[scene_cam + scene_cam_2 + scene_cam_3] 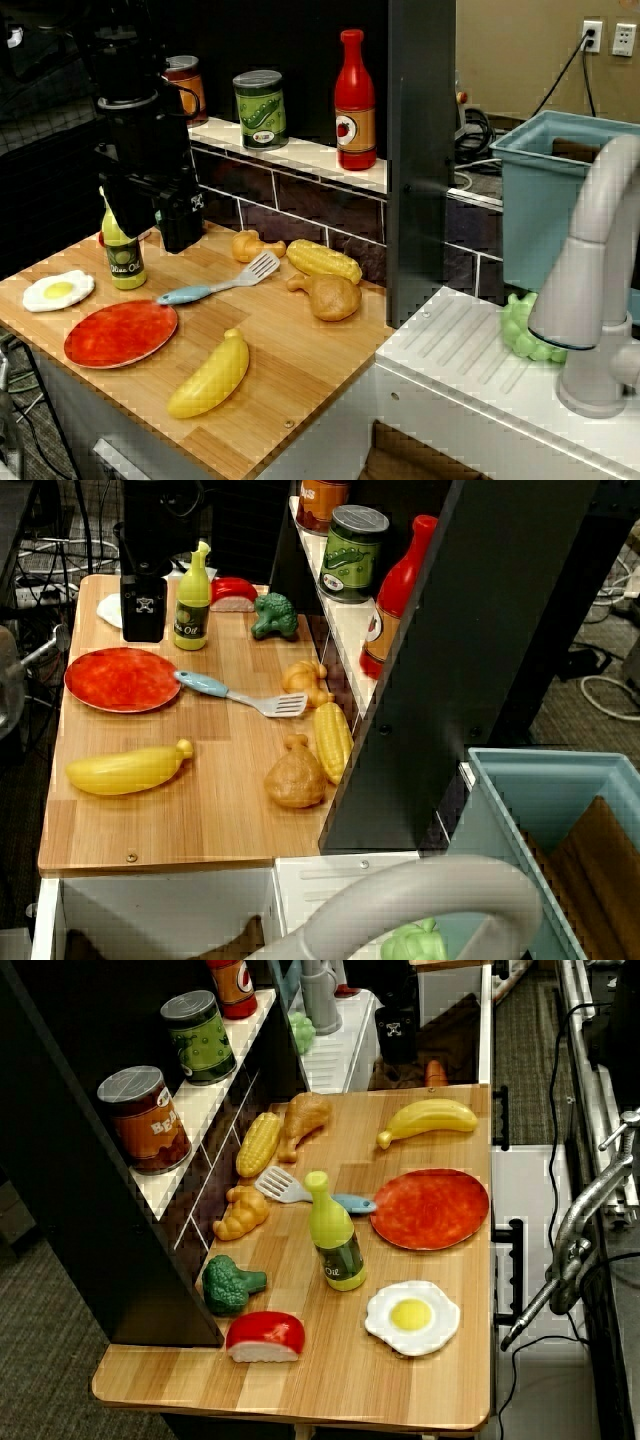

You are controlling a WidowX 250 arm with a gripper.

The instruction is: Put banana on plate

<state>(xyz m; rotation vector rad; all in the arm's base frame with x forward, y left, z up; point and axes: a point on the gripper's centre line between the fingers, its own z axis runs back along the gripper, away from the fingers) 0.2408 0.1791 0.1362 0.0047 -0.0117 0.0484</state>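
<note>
- The egg (58, 290) lies at the far left of the table (300, 370), flat on the wood and clear of the plate
- The tool (165, 215) hangs above the front of the table, between the plate and the banana; it is dark against a dark arm, so I cannot tell whether it is spread or pressed together, and nothing shows in it
- My reading is that the first step is not yet done: the banana is untouched, so the reach for it comes first
- The plate (120, 333) sits in front of the bottle, and it holds nothing; only bare red shows inside its rim
- The spatula (215, 284) lies just behind the plate, its blue handle end close to the rim, though I cannot tell if they touch
- The banana (210, 376) lies on the wood just right of the plate, near the front edge and apart from it
- The next move seems to call for bringing the tool a short way forward and right, then down across the banana's middle
- The corn (323, 261) and the chicken leg (328, 296) lie further right, well away from that path
- The blue bin (545, 200) stands at the far right behind the tap; what it holds is unclear
</note>
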